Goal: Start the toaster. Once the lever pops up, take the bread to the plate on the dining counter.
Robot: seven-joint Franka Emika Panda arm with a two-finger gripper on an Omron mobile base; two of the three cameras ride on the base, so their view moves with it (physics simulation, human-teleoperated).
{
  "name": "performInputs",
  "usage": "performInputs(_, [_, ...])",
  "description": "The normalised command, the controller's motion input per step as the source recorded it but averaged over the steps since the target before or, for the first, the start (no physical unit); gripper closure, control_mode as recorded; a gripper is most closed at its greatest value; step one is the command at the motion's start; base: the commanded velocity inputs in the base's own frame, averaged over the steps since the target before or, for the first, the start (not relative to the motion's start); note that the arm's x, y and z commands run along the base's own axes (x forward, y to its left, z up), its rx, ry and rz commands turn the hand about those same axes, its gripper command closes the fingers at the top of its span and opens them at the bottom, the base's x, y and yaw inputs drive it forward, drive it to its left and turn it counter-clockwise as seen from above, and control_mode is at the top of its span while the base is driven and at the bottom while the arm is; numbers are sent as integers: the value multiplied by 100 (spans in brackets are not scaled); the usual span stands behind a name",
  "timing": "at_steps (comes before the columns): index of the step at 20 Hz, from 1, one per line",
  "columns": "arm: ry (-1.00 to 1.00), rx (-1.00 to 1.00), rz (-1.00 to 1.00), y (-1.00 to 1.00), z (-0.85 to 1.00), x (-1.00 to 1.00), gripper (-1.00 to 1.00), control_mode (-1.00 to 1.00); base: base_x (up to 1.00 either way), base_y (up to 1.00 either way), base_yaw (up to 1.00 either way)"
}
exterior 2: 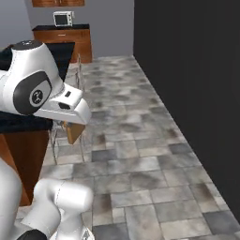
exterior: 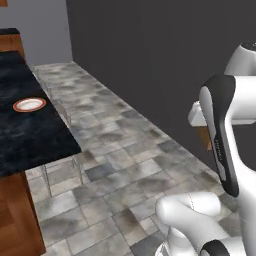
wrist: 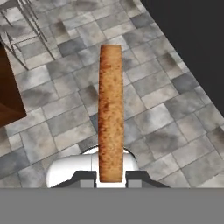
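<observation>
A golden-brown bread (wrist: 110, 113) slice stands edge-on between my fingertips (wrist: 87, 179), so my gripper (wrist: 110, 177) is shut on it, in the air over the tiled floor. In the left base view the bread (exterior: 204, 139) hangs under the hand, partly hidden by my arm. It also shows below the gripper (exterior 2: 70, 123) in the right base view, as the bread (exterior 2: 75, 132). Far to the left, the white plate (exterior: 29, 104) with an orange-red rim lies on the black marble dining counter (exterior: 35, 137). The toaster is out of view.
A dark wall (exterior: 160, 60) runs along the right side of the grey tiled floor (exterior: 115, 170). Thin metal stools (exterior 2: 77, 75) stand beside the counter. At the back, a wooden cabinet carries a microwave (exterior 2: 63, 18). The counter's brown wooden base (exterior: 17, 215) is at lower left.
</observation>
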Motion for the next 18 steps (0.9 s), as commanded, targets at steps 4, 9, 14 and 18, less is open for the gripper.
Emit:
performInputs(4, [0,0,0,0,0,0,100,100,84,-68,56])
performInputs(9, [0,0,0,0,0,0,100,100,90,-56,59])
performInputs(14, [0,0,0,0,0,0,100,100,100,-56,58])
performInputs(18, [0,0,0,0,0,0,100,100,100,-56,59])
